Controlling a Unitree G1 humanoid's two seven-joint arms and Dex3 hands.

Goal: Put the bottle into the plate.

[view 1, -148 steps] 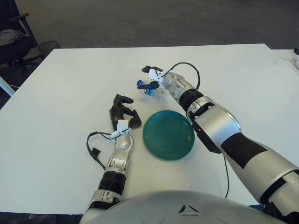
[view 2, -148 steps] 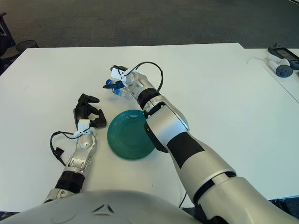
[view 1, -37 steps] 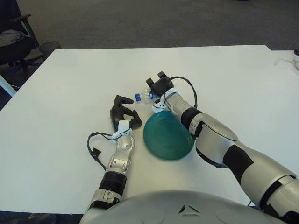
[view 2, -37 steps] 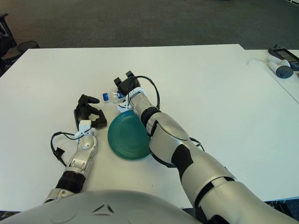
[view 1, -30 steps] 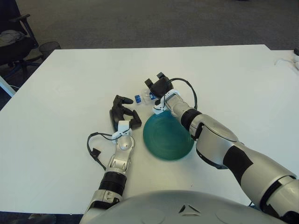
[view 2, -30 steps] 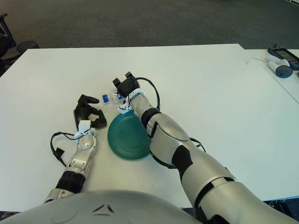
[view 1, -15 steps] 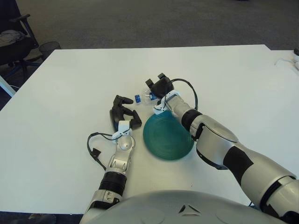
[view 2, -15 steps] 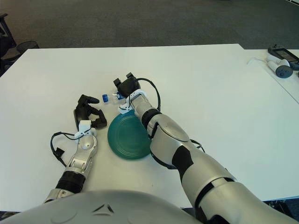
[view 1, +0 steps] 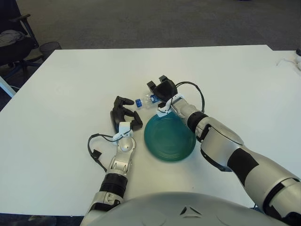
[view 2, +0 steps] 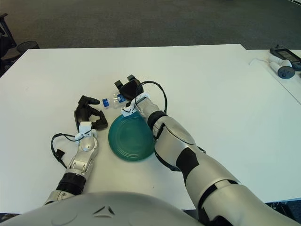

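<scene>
The right robot hand grips the bottle just beyond the plate, still on the table; next, lift it.

Teal plate, clear bottle with blue cap, white table.

A broad white rectangular bench fills most of the view, set on dark grey carpeted floor. At ten o'clock, off the bench's corner, stands a black office chair beside a black mesh wastebasket. At two o'clock in the right eye view, a grey handheld device with a white cable lies on a neighbouring white surface.
</scene>
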